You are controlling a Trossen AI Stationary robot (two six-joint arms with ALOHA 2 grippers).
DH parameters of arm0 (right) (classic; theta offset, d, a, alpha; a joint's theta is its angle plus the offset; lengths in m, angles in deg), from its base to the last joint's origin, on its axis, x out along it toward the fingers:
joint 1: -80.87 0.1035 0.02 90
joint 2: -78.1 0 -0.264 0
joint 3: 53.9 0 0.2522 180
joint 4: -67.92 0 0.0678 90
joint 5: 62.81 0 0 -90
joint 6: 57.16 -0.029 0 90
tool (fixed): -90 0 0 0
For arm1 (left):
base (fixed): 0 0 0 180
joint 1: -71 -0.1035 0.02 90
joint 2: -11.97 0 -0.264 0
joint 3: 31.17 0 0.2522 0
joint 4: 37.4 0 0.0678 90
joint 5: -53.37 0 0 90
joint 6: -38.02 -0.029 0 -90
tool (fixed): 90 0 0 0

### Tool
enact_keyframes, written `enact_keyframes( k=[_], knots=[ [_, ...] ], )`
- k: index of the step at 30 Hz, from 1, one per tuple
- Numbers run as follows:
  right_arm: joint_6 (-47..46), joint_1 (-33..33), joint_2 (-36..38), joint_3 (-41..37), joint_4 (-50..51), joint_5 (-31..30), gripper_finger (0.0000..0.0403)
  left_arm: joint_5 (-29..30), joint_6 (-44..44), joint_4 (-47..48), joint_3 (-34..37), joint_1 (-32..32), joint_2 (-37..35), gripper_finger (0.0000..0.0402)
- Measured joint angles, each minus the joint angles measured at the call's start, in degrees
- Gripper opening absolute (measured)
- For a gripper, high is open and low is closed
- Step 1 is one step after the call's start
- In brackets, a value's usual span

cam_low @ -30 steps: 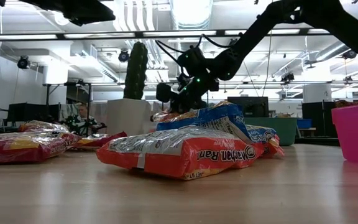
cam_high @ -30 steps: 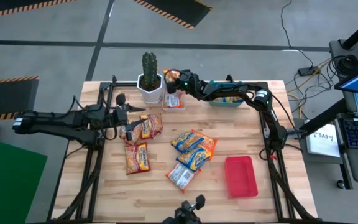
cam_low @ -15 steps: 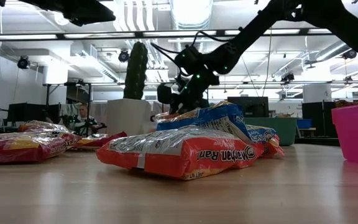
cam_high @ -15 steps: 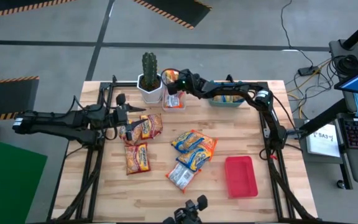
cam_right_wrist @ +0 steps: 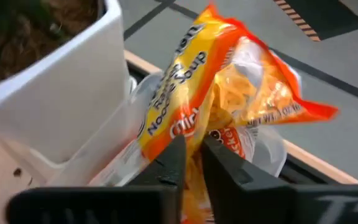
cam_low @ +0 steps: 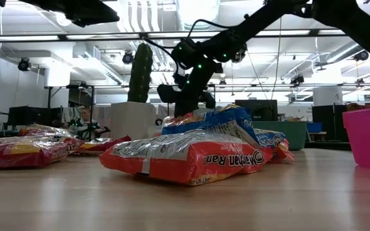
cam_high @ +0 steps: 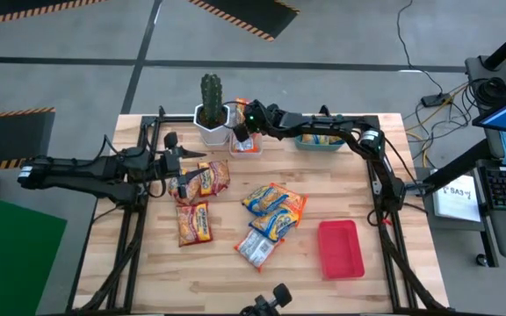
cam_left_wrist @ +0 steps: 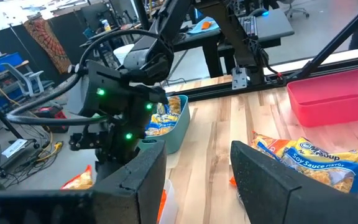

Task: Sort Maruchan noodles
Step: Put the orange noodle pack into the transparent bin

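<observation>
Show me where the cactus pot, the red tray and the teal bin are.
cactus pot [cam_high: 211, 128], high view, white front wall.
red tray [cam_high: 340, 249], high view, bare floor.
teal bin [cam_left_wrist: 180, 129], left wrist view, outer wall.

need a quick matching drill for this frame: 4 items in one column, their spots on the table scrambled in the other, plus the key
Column 1
1. green cactus in a white pot
2. flat red plastic tray
3. teal plastic bin
4. orange crinkly noodle packet pinched by the right gripper

Column 2
A. near edge of the table, right side
B. far edge, under the right arm's forearm
C. far edge, left of the right gripper
D. over the clear container beside the white pot

Pairs: 1-C, 2-A, 3-B, 4-D
</observation>
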Motion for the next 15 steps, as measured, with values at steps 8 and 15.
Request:
enact_keyframes(
  k=[8,15],
  knots=[
    [1.9,0.8,0.0,-2.2,0.8,-4.2,0.0011,0.0,0.0,0.0,0.0,0.0,0.0,0.0164],
    [3.7,0.8,0.0,-2.2,1.2,-5.2,0.0011,0.0,0.0,0.0,0.0,0.0,0.0,0.0164]
  ],
)
